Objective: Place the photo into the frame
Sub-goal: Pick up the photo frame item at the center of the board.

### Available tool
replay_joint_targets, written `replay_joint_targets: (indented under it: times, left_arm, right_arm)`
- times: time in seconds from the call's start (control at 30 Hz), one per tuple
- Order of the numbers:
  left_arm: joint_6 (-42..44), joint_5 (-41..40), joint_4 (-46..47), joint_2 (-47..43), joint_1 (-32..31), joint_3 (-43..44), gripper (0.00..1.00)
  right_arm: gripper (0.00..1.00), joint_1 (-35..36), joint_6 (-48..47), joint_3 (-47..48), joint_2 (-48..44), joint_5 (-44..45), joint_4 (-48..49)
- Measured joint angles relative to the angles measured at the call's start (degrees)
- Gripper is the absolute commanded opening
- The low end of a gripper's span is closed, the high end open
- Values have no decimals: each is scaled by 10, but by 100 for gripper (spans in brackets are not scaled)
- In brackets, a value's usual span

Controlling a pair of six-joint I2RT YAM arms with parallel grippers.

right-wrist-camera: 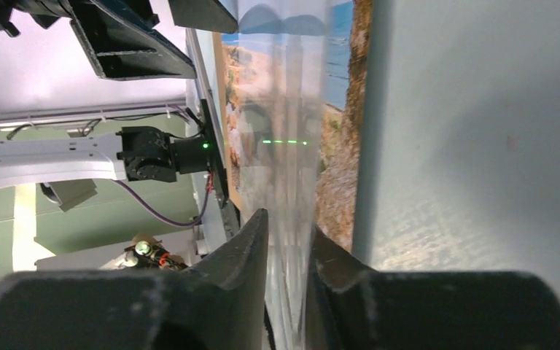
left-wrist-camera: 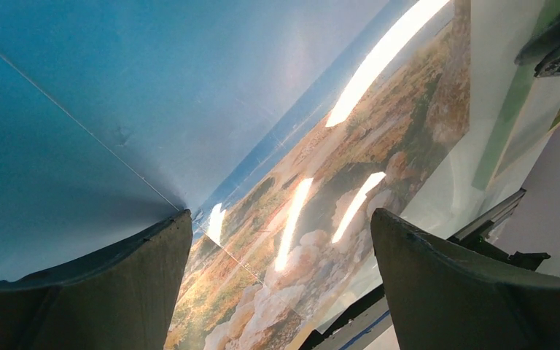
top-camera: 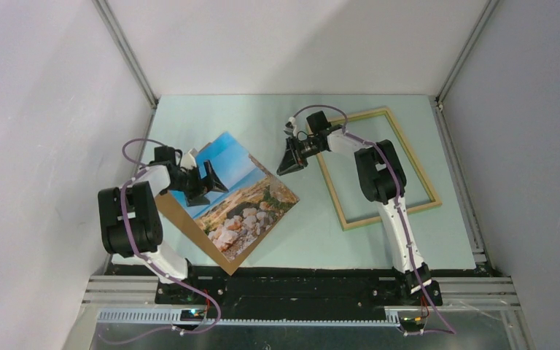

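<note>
Left gripper (top-camera: 217,182): jaws wide apart, over blue-sky part of photo (top-camera: 251,204). Photo sits centre-left on table (top-camera: 313,233), turned corner-on, brown board showing along its near-left edge. It is outside the frame, to its left.

Right gripper (top-camera: 286,166): by photo's far-right edge, fingers narrow, clear glossy strip between them. Cannot tell whether gripped.

Frame (top-camera: 390,212): flat at far right, light wood side up, bare table surface showing inside its opening.

Count: one photo, one frame, two grippers.
</note>
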Motion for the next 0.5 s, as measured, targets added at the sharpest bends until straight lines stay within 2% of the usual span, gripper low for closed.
replay_joint_targets:
  times: [0.1, 0.3, 0.5]
  left_arm:
    - [4, 0, 2, -8, -1, -4, 98]
    - [14, -2, 2, -46, -2, -7, 98]
    - [38, -2, 2, -152, -2, -6, 98]
  right_arm:
    - [1, 1, 3, -17, -20, 1, 3]
    - [0, -7, 5, -70, -99, 20, 14]
    - [0, -38, 36, -152, -219, 34, 64]
